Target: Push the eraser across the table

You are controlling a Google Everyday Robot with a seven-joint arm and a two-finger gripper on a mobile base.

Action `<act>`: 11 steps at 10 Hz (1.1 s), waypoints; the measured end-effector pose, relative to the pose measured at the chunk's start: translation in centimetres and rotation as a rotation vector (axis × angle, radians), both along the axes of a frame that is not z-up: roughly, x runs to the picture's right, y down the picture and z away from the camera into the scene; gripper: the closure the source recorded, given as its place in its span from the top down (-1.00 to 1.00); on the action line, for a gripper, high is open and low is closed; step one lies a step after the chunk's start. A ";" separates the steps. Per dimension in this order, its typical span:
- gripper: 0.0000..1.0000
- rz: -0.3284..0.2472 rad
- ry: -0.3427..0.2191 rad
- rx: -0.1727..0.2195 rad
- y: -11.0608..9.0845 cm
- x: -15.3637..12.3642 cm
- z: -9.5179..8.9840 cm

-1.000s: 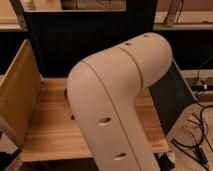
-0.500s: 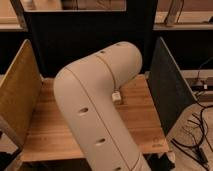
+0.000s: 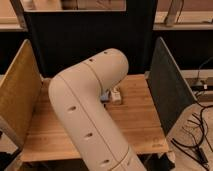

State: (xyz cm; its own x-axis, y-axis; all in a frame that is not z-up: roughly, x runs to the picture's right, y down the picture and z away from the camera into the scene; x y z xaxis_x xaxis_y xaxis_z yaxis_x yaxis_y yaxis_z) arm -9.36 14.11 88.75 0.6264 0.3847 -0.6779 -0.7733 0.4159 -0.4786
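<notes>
The arm is hiding the gripper mid-surface, so I cannot tell its grip. The eraser is peeking out toward the right edge.

Pincer unseen behind arm, over table

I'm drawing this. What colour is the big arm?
Cream-white arm, camera view; gripper hidden behind it.

place: robot lab | cues: panel-walled table, floor cables | tool: hidden behind arm
</notes>
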 end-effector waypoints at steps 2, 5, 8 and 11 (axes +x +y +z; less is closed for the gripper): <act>-1.00 0.022 0.055 0.041 -1.8 3.0 1.2; -1.00 0.094 0.133 0.064 -2.9 7.5 2.0; -1.00 0.151 0.171 0.063 -2.6 10.0 2.0; -1.00 0.177 0.182 0.038 -1.0 11.0 1.7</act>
